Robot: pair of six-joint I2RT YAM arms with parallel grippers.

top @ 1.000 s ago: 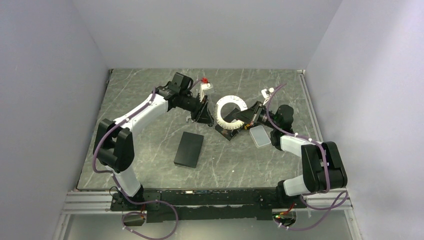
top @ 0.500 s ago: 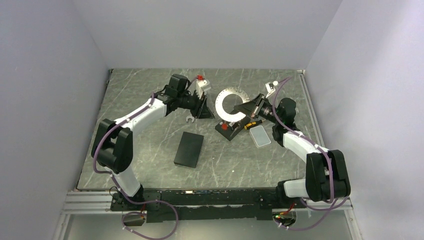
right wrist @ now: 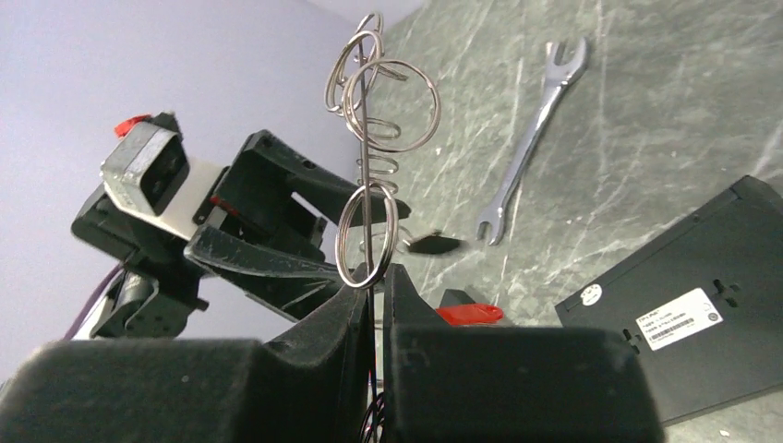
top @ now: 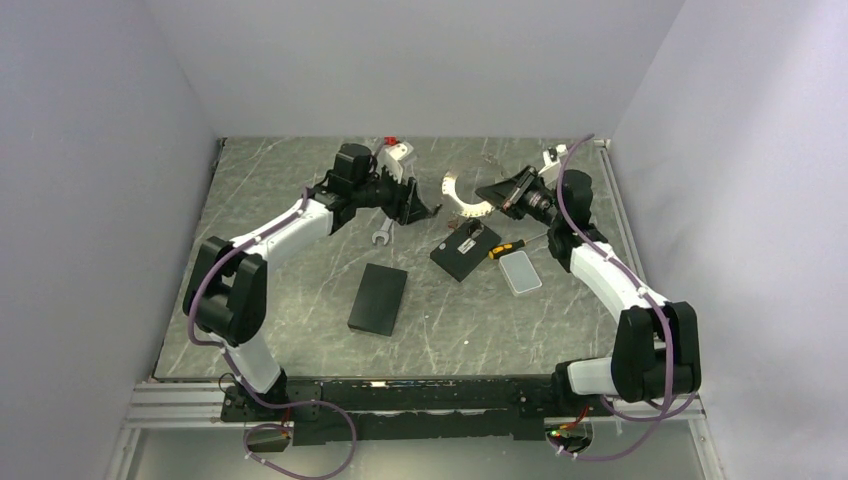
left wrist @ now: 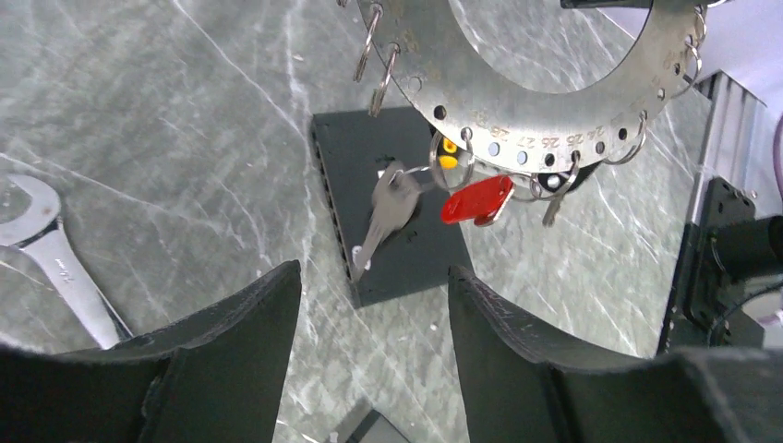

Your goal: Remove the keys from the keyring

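Clearly the coming move depends on how the silver key (left wrist: pixel 386 208) lies to the left gripper (left wrist: pixel 374 272). The right gripper (right wrist: pixel 379 277) has its jaws pressed together on the rim of the keyring (left wrist: pixel 554 125), a flat metal ring with numbered holes, and holds it up in the air between the two arms, above the black box (left wrist: pixel 406 258). In the right wrist view this ring is seen from its edge and stands up from the jaws. The silver key hangs from a small split ring (left wrist: pixel 451 161) on the lower rim, just beside a red tag (left wrist: pixel 477 200). Its long axis runs down and a little to the left, so the tip points toward the gap of the left gripper. These jaws are spread wide and hold nothing, and the key is in front of them, not yet between them. I judge that the left arm is the nearer one and must go forward to close on the key blade.
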